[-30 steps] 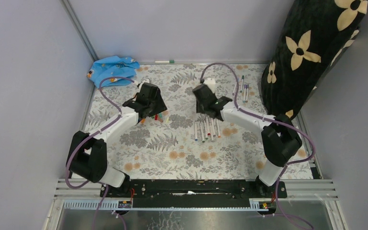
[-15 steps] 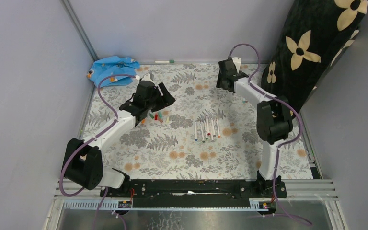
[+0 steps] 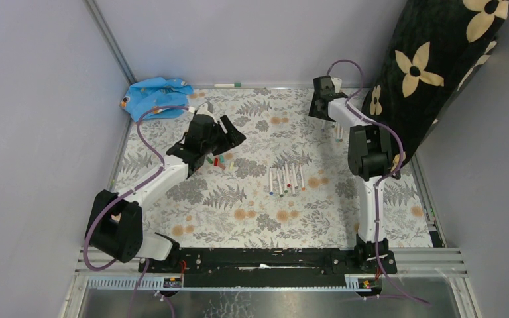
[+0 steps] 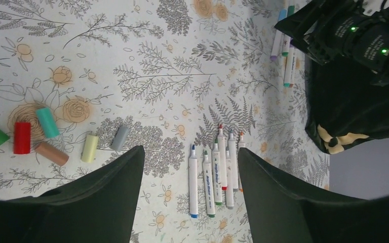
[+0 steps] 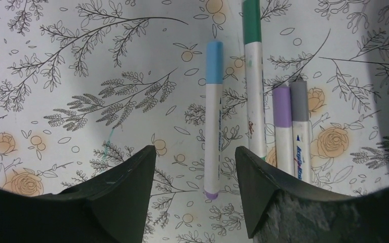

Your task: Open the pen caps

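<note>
Caps [image 5: 214,61] are on four pens [image 5: 256,101] lying side by side just ahead of my right end effector [image 5: 195,152], which is spread wide and pinching nothing. The blue-capped pen [image 5: 211,142] lies nearest my gap, a little to its right. The green one [image 5: 252,20] is just beyond, then purple [image 5: 282,104] and grey [image 5: 299,98], which touch each other.

As I judge it, coming down off-centre could land a finger on the green one and roll both across the counter [image 5: 55,126], or clamp two barrels at once. Gripping on a cap itself would leave nothing for my left end effector [image 4: 190,152] to pull. That one is spread too and empty, with loose caps [image 4: 50,136] to its left and bare pens [image 4: 215,172] just ahead. A low sweep there would scatter them.
</note>
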Motion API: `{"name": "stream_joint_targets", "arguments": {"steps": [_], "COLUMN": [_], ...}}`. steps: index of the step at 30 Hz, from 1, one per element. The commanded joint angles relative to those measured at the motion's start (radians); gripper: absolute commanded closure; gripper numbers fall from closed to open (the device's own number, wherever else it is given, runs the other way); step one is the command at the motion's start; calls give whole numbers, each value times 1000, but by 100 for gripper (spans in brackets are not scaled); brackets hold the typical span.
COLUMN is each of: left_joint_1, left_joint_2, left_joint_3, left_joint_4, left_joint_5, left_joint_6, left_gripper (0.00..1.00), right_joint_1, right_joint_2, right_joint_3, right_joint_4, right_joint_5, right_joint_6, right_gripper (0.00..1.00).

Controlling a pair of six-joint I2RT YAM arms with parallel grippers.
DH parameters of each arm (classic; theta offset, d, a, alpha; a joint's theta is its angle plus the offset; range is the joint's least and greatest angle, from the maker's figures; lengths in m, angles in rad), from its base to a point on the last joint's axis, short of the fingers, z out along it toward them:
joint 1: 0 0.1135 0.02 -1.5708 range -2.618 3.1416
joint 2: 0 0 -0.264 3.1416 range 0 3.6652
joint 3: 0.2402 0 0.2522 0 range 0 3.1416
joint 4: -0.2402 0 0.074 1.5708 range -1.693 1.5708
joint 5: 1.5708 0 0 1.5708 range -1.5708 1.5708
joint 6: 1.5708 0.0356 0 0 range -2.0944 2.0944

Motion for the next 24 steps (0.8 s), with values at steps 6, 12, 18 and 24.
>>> {"name": "stream_joint_targets", "arguments": {"steps": [6, 12, 18, 24], "left_joint_1": [-15, -16, -18, -18], "left_joint_2": [-19, -23, -28, -64], "left_joint_3": [-1, -4, -10, -14], "left_joint_4": [92, 94, 92, 64], "left_joint_5": [10, 3, 2, -2], "left_joint_6": [-21, -22, -25, -24], "left_gripper": [25, 25, 25, 25], "right_joint_1": [-25, -38, -51, -50], "right_joint_2": [54, 70, 73, 51], "right_joint_3": [68, 31, -24, -53], "right_joint_4": [-37, -34, -37, -72], "right_joint_5": [-25, -50, -108, -136], "right_joint_6": [-20, -17, 2, 14], "right_gripper": [35, 40, 67, 93]}}
